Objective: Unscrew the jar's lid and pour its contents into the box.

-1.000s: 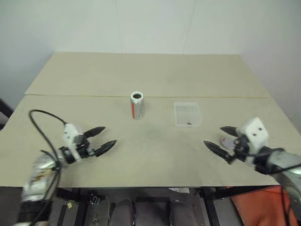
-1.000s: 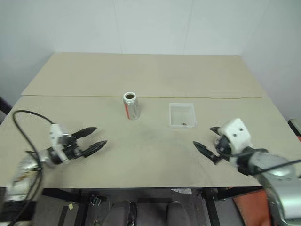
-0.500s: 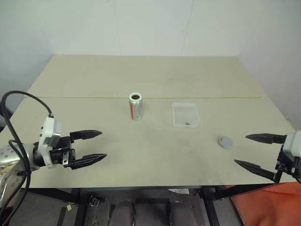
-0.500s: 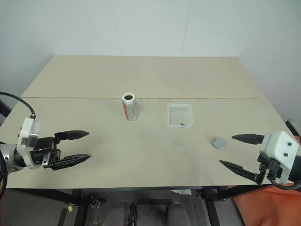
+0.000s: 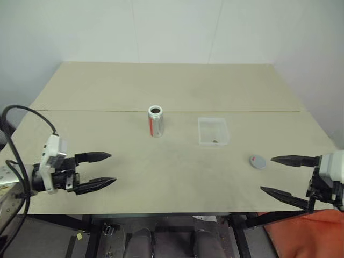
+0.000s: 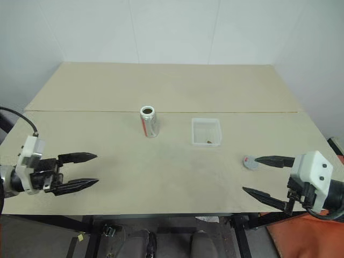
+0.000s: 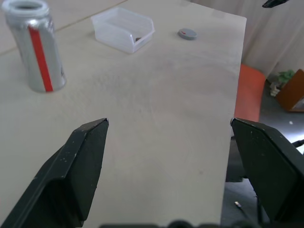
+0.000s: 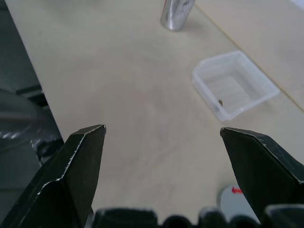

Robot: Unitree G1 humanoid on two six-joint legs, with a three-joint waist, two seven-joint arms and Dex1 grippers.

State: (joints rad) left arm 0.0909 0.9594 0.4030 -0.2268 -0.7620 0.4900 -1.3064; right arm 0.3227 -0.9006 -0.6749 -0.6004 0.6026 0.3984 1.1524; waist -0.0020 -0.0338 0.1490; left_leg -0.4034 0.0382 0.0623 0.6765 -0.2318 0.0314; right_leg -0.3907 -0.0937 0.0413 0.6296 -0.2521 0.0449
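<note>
Now drawn back to the near table edge, left gripper (image 5: pixel 105 170) and right gripper (image 5: pixel 285 176), both spread wide and empty. Upright mid-table, lidless silvery jar with red stripe (image 5: pixel 156 121); just beside, clear plastic box (image 5: pixel 213 131) with dark bits (image 5: pixel 215 141); flat grey lid (image 5: pixel 257 161) near the right gripper. Looks done: lid off, contents in box.

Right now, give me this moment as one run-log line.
jar: upright, lid off | lid: flat on table | box: dark bits inside | left gripper: open, empty | right gripper: open, empty
</note>
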